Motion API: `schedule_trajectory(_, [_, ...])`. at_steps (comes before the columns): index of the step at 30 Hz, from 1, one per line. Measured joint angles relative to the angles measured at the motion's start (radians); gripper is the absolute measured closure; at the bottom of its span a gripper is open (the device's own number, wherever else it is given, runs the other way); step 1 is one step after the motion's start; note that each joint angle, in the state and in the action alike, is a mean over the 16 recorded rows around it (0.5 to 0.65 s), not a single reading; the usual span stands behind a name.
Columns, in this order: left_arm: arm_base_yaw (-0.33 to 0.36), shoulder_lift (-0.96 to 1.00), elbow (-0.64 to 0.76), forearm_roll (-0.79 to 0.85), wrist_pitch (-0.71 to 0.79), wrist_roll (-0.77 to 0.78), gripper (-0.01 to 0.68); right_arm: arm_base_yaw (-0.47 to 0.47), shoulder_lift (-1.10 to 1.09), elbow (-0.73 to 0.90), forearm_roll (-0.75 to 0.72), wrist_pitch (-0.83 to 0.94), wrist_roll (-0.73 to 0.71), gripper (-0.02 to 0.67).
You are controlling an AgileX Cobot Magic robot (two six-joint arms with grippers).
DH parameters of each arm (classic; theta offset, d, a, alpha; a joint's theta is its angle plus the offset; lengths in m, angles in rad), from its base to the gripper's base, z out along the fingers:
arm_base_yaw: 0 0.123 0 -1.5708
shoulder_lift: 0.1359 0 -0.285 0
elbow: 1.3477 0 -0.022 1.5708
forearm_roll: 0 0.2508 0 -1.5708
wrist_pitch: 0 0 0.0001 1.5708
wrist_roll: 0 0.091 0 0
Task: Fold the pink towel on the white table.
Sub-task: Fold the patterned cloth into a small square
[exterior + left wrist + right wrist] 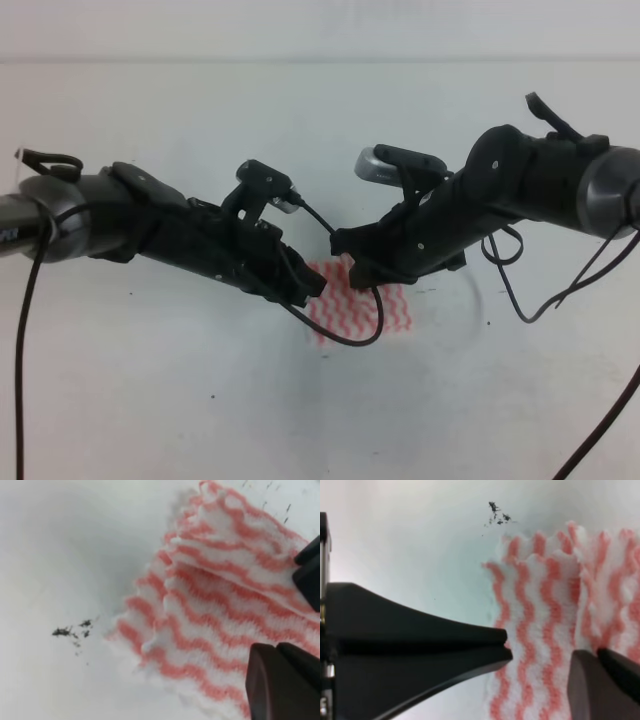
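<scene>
The towel [385, 308] lies on the table [150, 400] just right of the middle of the high view, under the tips of both arms. What shows of it there is a small patch, somewhat wider than deep, its stripes running up and down the view; its upper part is hidden by the arms. A black cable [345, 340] loops over its left half.

The left wrist view shows the towel [210, 620] in layers: an upper fold [235, 545] lies over a lower layer, with wavy edges stepped one beyond the other toward the left. The folded edges run from upper left to lower right in this view. The left gripper [305, 283] reaches the towel's left edge; its dark fingers [280, 680] sit at the right and lower right of the frame against the cloth. Whether they are clamped on it I cannot tell.

In the right wrist view the stripes of the towel [545, 630] run up and down the frame. The left gripper [352, 268] has its two dark fingers [420, 645] pressed together, tips at the towel's left edge; whether cloth is pinched between them I cannot tell. A few dark specks [497, 517] lie on the table near the towel's corner
</scene>
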Motion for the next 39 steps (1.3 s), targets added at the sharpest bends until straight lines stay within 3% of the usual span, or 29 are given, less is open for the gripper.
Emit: schedule_trajectory(39, [0.000, 0.034, 0.000, -0.047, -0.001, 0.077, 0.678, 0.000, 0.000, 0.000, 0.002, -0.001, -0.002, 0.665])
